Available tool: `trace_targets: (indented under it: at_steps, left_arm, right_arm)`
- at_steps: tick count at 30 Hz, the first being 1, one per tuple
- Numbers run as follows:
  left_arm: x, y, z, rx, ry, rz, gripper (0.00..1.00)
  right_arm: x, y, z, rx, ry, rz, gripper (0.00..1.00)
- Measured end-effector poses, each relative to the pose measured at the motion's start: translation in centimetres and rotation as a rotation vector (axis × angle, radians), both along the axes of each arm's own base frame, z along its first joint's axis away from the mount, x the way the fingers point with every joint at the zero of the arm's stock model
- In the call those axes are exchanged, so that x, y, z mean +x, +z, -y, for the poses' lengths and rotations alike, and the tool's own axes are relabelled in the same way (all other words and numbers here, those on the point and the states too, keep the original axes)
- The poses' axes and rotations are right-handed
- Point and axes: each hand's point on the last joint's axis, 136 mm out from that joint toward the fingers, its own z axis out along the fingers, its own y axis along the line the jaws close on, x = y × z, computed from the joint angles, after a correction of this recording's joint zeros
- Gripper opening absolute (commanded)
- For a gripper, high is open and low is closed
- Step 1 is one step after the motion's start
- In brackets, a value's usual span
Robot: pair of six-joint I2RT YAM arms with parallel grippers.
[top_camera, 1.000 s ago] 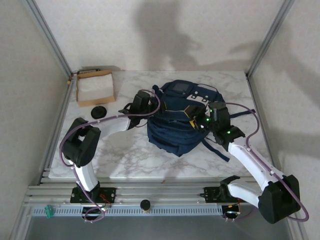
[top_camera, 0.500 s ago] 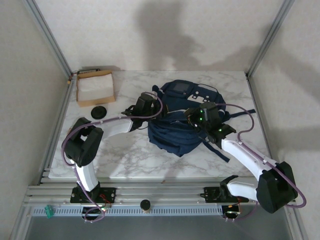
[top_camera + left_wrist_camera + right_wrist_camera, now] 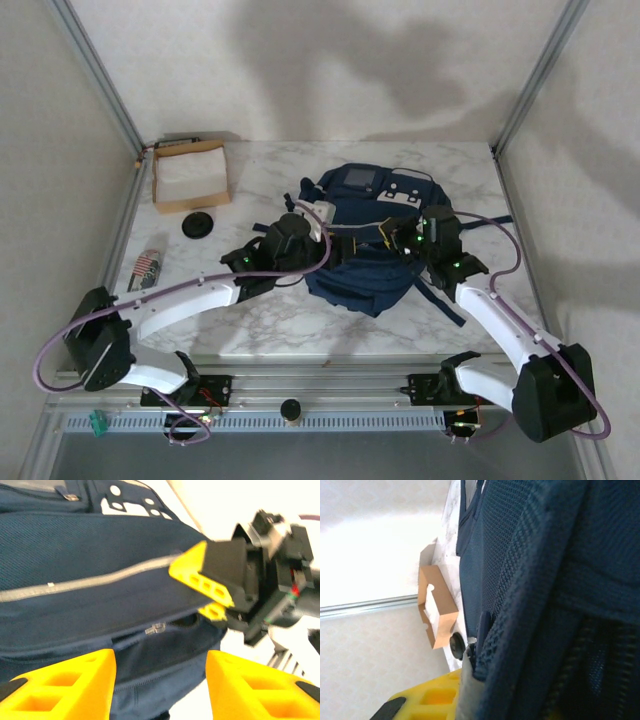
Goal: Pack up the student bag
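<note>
From my station I count one navy student bag [image 3: 355, 285], one shallow cardboard box [image 3: 190, 205] and one black round disc [image 3: 198, 224] on the marble table [image 3: 260, 330]. There is also one small striped item [image 3: 148, 268] that I can't identify. Two arms are working: the left arm [image 3: 190, 300] and the right arm [image 3: 495, 315].

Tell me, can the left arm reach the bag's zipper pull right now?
Probably yes: the open left end effector faces the zipper pull on the student bag, with nothing between them.

left pincer [image 3: 160, 659] agape, right pincer [image 3: 207, 598] clamped tight — both arms angled inward
</note>
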Motion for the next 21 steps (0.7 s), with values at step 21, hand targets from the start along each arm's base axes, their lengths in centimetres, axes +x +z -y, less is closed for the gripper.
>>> trace_targets:
  at_steps: [21]
  left_arm:
    - [1.5, -4.0, 2.6, 0.138, -0.08, 0.011, 0.58]
  right_arm:
    - [0.1, 2.3, 0.0, 0.188, -0.025, -0.035, 0.0]
